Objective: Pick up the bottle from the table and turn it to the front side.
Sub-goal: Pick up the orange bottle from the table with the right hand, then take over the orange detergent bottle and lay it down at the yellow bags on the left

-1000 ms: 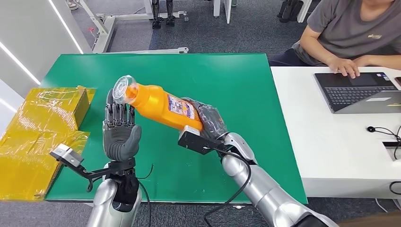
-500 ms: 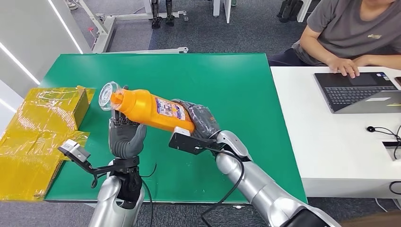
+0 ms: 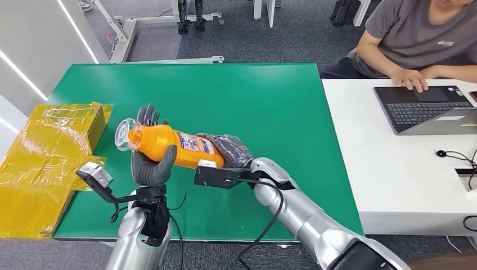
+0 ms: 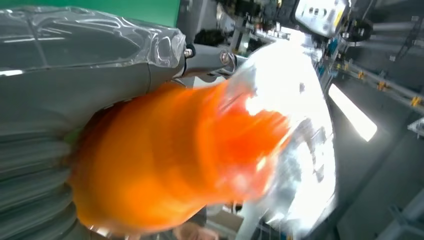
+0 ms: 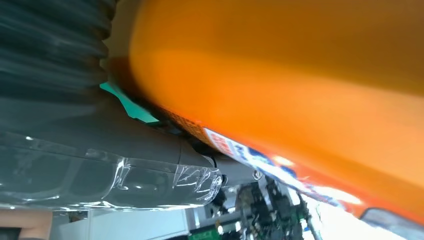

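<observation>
While the person (image 3: 419, 39) in the grey shirt sits at the white desk (image 3: 394, 169) with a hand near an open laptop (image 3: 427, 107), the robot stands at the green table (image 3: 270, 95) with both silver arms raised over its near half. On the table's left end lies a heap of yellow, film-wrapped boxes (image 3: 50, 152). Above the green top, well clear of it, the orange bottle (image 3: 169, 147) lies nearly level between the two hands, its printed label turned upward and its clear cap (image 3: 124, 135) pointing left toward the boxes. The right hand (image 3: 229, 151) wraps the base end of the bottle, fingers curled over it, and its wrist view shows the orange wall (image 5: 280, 85) pressed right against the ribbed cover and thick thumb. The left hand (image 3: 149, 163) stands upright under the neck end, palm against the bottle's shoulder, the thumb hooked up over the front of the orange body and the dark fingers rising behind it beside the cap; but it is open and does not grip the bottle. From the left wrist the bottle (image 4: 170, 165) is a blurred orange mass with the pale cap (image 4: 295, 145) beyond it, lying against that hand's grey thumb (image 4: 90, 65).
</observation>
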